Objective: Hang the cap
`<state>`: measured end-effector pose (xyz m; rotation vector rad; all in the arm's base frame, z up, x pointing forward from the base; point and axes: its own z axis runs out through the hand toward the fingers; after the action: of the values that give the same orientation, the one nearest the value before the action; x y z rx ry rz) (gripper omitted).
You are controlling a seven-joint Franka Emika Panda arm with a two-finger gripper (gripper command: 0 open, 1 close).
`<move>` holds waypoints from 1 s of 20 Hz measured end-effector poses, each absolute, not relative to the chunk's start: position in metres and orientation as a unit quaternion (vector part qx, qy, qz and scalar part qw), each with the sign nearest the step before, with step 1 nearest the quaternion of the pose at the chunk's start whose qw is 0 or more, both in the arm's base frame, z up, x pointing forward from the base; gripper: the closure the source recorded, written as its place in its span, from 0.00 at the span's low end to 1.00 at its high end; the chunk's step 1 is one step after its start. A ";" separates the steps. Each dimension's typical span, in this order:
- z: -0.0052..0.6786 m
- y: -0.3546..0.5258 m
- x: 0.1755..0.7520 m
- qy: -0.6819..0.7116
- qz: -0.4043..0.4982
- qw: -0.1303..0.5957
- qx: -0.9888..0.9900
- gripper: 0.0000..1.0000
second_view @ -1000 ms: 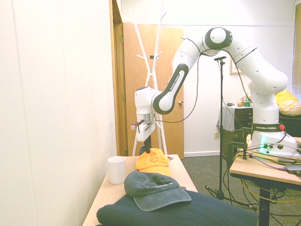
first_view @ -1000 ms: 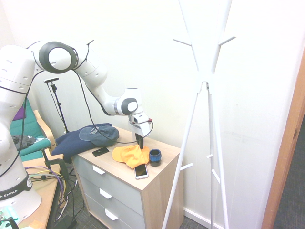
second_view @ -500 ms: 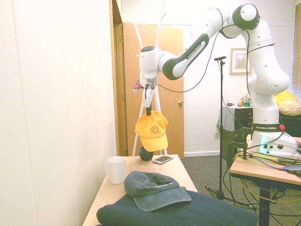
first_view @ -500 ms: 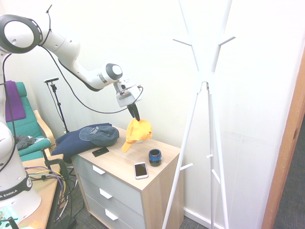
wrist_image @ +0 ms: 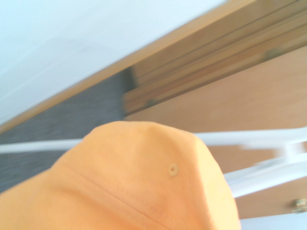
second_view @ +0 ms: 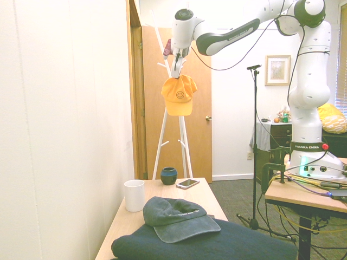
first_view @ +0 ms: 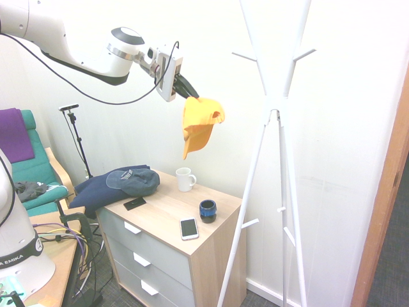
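The orange-yellow cap [first_view: 198, 123] hangs high in the air above the wooden dresser, brim drooping down. My gripper [first_view: 189, 89] is shut on the cap's top edge, its fingers pointing sideways toward the white coat stand [first_view: 276, 102]. In the second exterior view the cap [second_view: 179, 95] shows its smiley face and dangles from the gripper [second_view: 177, 72] in front of the stand's upper pegs [second_view: 161, 65]. The wrist view is filled by the cap's crown [wrist_image: 139, 182], with blurred white stand bars [wrist_image: 259, 139] behind it.
On the dresser top [first_view: 171, 211] stand a white mug [first_view: 185, 179], a small dark blue cup [first_view: 207, 210], a phone [first_view: 189, 228] and a dark blue-grey cap [first_view: 133, 181] on folded navy cloth. The wall is just behind, and a wooden door [second_view: 196, 103] stands beyond the stand.
My arm has lifted the cap from the dresser top to well above it and swung it toward the coat stand. The white mug behind it is now uncovered.
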<state>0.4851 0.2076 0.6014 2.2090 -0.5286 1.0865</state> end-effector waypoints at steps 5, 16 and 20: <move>0.699 0.191 0.477 -0.210 0.460 0.330 0.797 1.00; 0.756 0.119 0.519 -0.254 0.484 0.336 0.767 1.00; 0.728 0.105 0.544 -0.257 0.464 0.341 0.776 0.00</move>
<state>0.5438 0.1051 0.7282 2.0195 -0.6698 1.2075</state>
